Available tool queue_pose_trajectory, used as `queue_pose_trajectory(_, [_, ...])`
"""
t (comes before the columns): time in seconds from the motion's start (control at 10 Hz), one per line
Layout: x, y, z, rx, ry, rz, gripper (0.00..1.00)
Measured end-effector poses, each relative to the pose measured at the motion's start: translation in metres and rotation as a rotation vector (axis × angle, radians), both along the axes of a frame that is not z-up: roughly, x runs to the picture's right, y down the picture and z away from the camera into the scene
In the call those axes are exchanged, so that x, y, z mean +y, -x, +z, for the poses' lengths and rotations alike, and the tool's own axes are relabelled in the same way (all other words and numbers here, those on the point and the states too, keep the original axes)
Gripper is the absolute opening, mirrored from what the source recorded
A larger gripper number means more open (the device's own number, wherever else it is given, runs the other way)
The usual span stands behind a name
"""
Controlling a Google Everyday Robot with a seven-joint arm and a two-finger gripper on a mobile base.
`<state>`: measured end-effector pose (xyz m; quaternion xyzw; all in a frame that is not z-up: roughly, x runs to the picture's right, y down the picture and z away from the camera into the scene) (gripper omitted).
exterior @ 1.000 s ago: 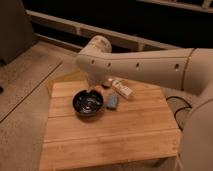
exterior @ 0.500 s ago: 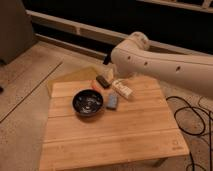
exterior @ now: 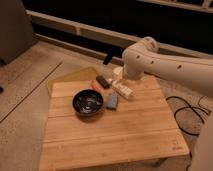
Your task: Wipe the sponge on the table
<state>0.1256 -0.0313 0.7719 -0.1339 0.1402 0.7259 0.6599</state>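
Arm [exterior: 150, 62] has swung back right, gripper [exterior: 107, 59] now beyond the table [exterior: 125, 135] far edge, grip can't tell; sponge [exterior: 112, 101] lies flat beside black bowl [exterior: 88, 102], no wiping contact.

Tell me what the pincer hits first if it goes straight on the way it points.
Probably the cream box: the pincer hangs well above it at the table's far edge, pointing down, though depth is unclear.

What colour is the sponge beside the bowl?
The sponge is blue, camera view; the hand hovers over the table's far edge.
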Motion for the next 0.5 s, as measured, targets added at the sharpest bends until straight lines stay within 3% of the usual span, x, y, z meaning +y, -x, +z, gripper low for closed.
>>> queue_pose_trajectory(0.5, [0.008,0.013,0.069,-0.026,0.125,0.031,0.65])
